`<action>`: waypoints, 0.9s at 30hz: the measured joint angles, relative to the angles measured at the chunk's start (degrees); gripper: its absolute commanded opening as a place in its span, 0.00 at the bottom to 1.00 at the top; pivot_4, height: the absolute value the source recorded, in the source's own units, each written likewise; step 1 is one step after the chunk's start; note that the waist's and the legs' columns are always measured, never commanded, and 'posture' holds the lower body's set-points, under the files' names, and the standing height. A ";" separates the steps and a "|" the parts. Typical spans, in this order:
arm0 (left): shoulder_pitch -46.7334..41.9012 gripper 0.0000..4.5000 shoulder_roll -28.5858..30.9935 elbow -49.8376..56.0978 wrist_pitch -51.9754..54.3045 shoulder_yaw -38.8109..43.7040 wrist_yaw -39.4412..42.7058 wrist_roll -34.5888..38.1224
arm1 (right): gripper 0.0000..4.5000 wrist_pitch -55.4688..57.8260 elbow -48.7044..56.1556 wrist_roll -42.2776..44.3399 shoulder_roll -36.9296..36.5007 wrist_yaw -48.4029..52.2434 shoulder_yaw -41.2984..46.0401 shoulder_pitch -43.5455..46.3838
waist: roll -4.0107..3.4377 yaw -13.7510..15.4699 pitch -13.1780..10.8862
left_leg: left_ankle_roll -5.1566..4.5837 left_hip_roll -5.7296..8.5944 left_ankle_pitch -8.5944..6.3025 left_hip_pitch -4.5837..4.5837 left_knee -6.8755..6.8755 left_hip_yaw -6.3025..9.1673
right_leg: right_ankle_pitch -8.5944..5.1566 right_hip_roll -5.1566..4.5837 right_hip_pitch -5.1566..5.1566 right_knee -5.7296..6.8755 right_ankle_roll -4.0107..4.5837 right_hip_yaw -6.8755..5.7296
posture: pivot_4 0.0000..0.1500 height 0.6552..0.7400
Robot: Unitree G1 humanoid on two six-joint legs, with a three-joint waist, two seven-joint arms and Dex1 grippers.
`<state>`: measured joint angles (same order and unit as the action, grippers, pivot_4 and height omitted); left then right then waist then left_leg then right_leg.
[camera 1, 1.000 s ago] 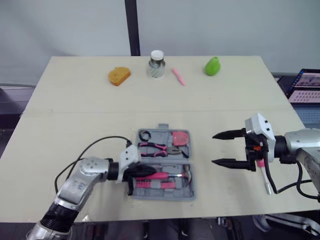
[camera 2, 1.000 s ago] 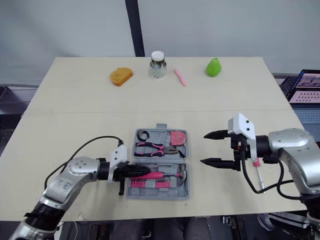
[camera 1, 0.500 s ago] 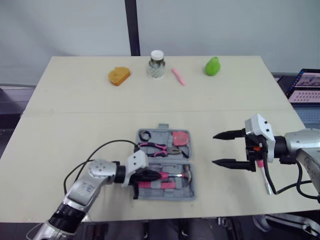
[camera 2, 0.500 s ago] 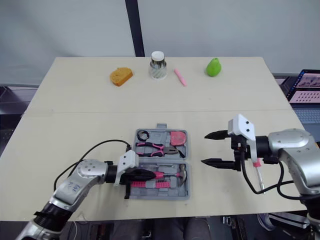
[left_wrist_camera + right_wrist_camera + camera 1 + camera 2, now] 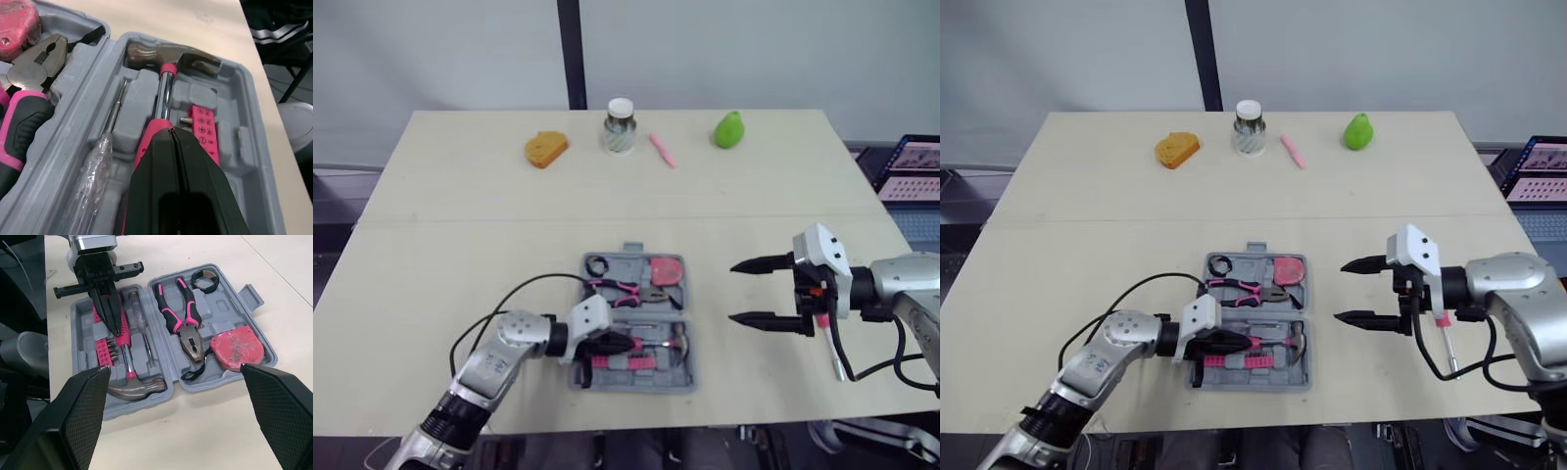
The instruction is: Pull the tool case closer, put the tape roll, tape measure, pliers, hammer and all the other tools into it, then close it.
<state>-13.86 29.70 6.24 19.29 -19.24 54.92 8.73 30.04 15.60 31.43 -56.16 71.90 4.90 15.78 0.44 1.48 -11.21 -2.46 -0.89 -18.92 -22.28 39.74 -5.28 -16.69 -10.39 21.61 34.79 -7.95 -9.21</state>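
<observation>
The grey tool case [image 5: 628,257] lies open near the table's front edge. In its far half are the black tape roll [image 5: 204,280], the pink-handled pliers [image 5: 183,323] and the pink tape measure [image 5: 234,347]. The near half holds the hammer [image 5: 168,56], a clear-handled screwdriver [image 5: 105,142] and a pink bit strip [image 5: 203,129]. My left gripper [image 5: 612,345] is shut, its fingers pressed together and resting on top of the hammer's pink handle. My right gripper [image 5: 749,291] stands open to the right of the case, apart from it, with nothing between its fingers.
Along the table's far edge are an orange sponge [image 5: 546,149], a white-lidded jar [image 5: 621,125], a pink pen [image 5: 663,150] and a green pear [image 5: 729,129]. A laptop screen [image 5: 915,166] stands off the table's right side. The case sits close to the front edge.
My left gripper has slid to the right along the hammer handle, further over the near half of the case. The right gripper has stayed put and open.
</observation>
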 measured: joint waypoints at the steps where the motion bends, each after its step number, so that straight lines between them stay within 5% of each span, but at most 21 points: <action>1: -0.24 0.02 -0.07 -0.09 -0.12 -0.18 -0.12 -0.24 | 1.00 0.00 0.00 0.00 0.00 0.00 0.00 -0.01 | 0.00 0.02 0.00 | 0.00 0.00 0.00 0.00 0.00 0.00 | 0.00 -0.01 0.00 0.00 0.00 0.00 | 1.00 1.00; 27: -1.37 0.02 1.47 0.07 -5.44 -4.22 -1.08 -6.39 | 1.00 -0.28 0.01 -1.22 0.00 -0.01 0.00 -0.39 | -0.14 0.03 0.11 | -0.02 0.00 -0.02 0.12 -0.05 0.01 | 0.01 -0.03 -0.12 -0.06 -0.01 0.00 | 1.00 1.00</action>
<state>-15.24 31.17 6.31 13.85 -23.46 53.84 2.35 29.76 15.60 30.21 -56.16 71.89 4.90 15.39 0.29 1.51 -11.10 -2.48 -0.89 -18.93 -22.16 39.69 -5.27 -16.68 -10.42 21.49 34.73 -7.96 -9.20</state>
